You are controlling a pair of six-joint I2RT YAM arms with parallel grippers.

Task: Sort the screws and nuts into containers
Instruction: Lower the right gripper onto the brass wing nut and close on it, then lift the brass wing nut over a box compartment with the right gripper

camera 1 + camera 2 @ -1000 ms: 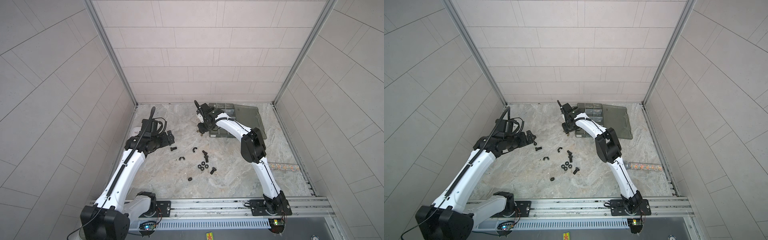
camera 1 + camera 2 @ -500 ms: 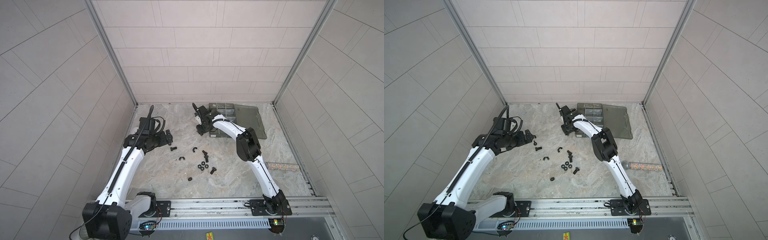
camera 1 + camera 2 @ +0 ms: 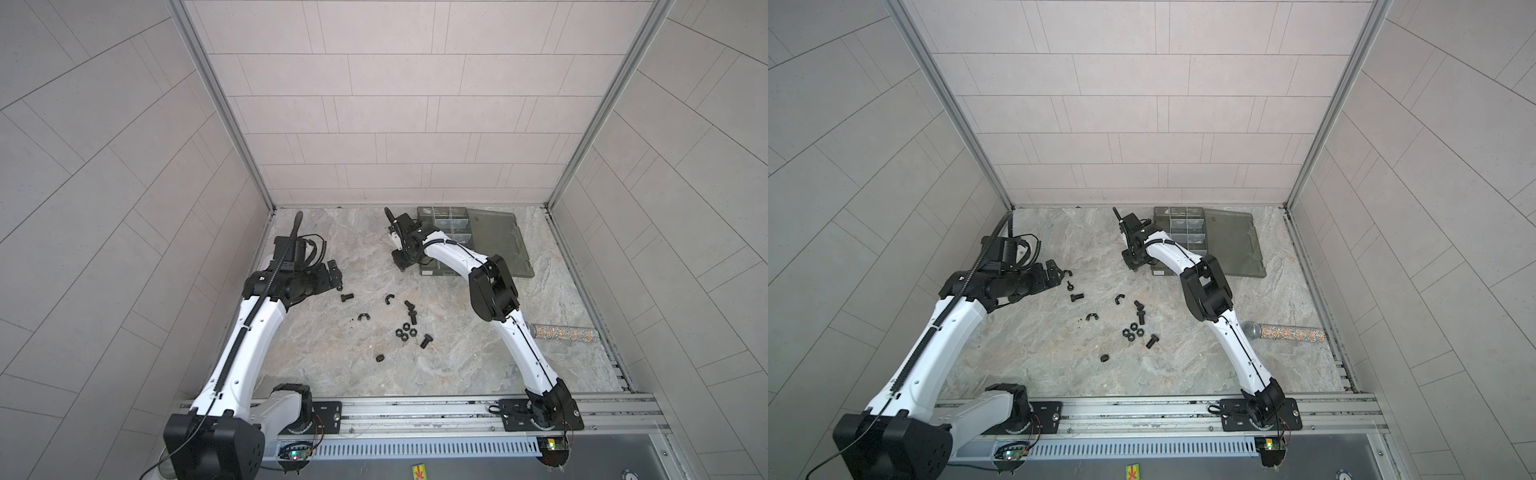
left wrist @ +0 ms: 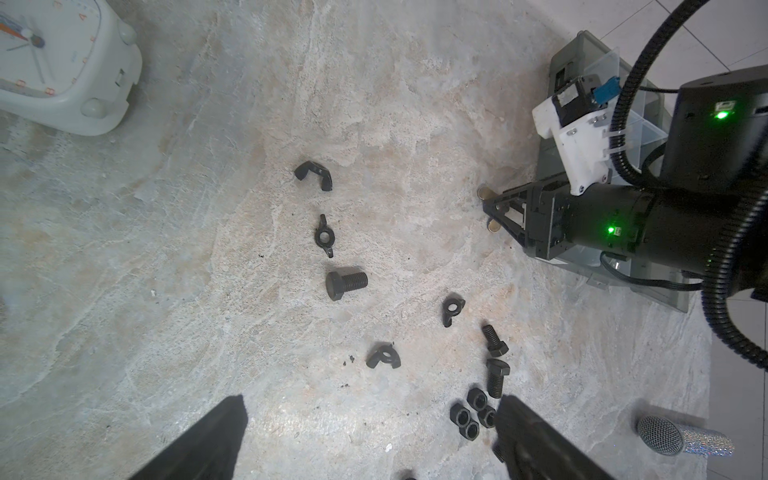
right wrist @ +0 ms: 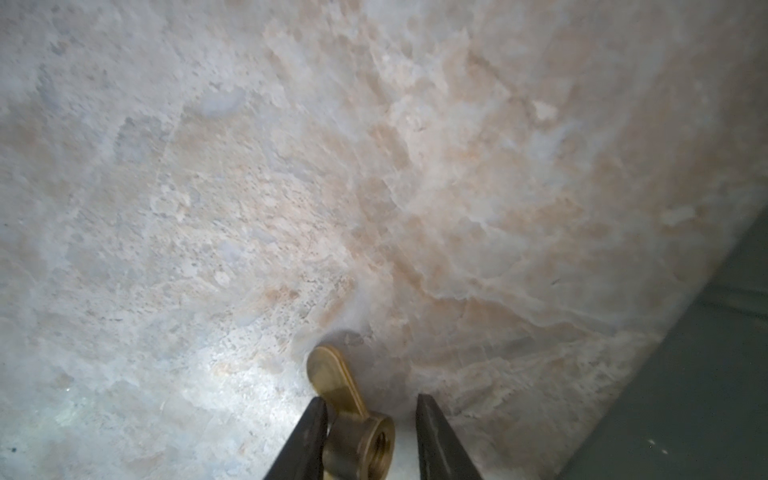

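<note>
**Brass wing nut bracketed on a marbled tabletop**

A marbled tabletop (image 3: 457, 365), veined in beige and grey, is enclosed on three sides by pale tiled walls (image 3: 415, 116) that are joined at aluminium corner posts (image 3: 223, 104). The right gripper (image 5: 370, 399) is seen down at this surface, just beside the organizer box (image 3: 440, 218). The box's lid (image 3: 498, 245) is laid flat open on the side away from the jaws.

A brass wing nut (image 5: 353, 432) is seen lying on the stone between those jaws. Its body is touched by one finger and a gap is left at the other. The jaws are thus narrowed around it but not pressed onto it.

The left gripper (image 4: 370, 401) is held over the table with its jaws spread wide. Ahead of them, black screws (image 4: 345, 282) and black wing nuts (image 4: 324, 235) are scattered on bare stone. A cluster of hex nuts (image 4: 471, 415) is seen close by one fingertip. These loose parts lie between the two grippers, apart from the box.

A glittered microphone (image 3: 565, 333) and a white clock (image 4: 62, 62) are also set on the table.
</note>
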